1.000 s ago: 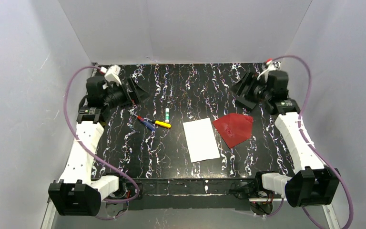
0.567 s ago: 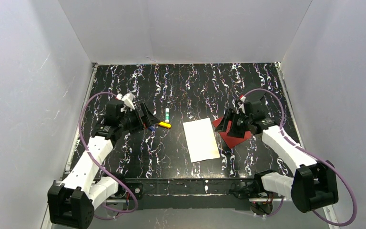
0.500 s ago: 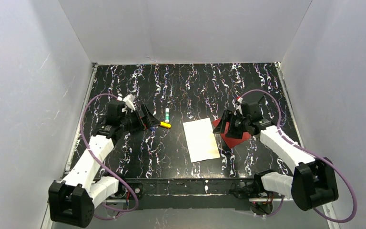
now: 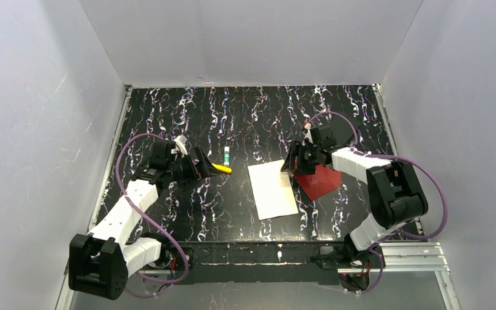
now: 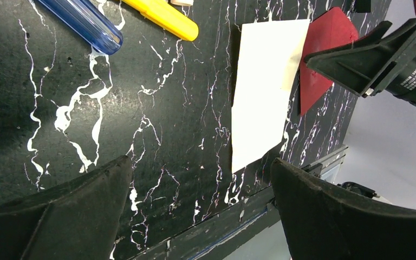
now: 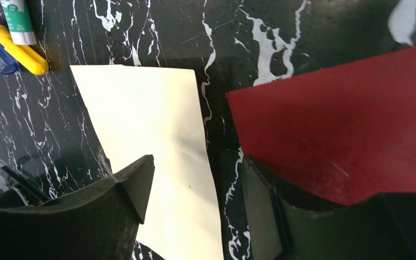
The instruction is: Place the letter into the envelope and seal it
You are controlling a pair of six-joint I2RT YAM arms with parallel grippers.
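The white letter (image 4: 272, 189) lies flat at the table's middle, also in the right wrist view (image 6: 157, 135) and the left wrist view (image 5: 265, 92). Just right of it lies the dark red envelope (image 4: 321, 180), shown as well by both wrist cameras (image 6: 346, 124) (image 5: 322, 65). My right gripper (image 4: 295, 161) is low over the gap between them, open (image 6: 195, 184). One finger is above the letter's right part and the other is at the envelope's left edge. My left gripper (image 4: 201, 165) stands open (image 5: 200, 184) over bare table, left of the letter.
A glue stick (image 4: 227, 155), a yellow-handled tool (image 4: 220, 168) and a blue-handled tool (image 5: 84, 21) lie left of the letter, close to my left gripper. White walls enclose the table on three sides. The table's front rail (image 4: 265, 252) runs along the near edge.
Both arms lowered toward the middle. The right gripper came down between letter and envelope and its jaws narrowed slightly. The left gripper stopped beside the tools.
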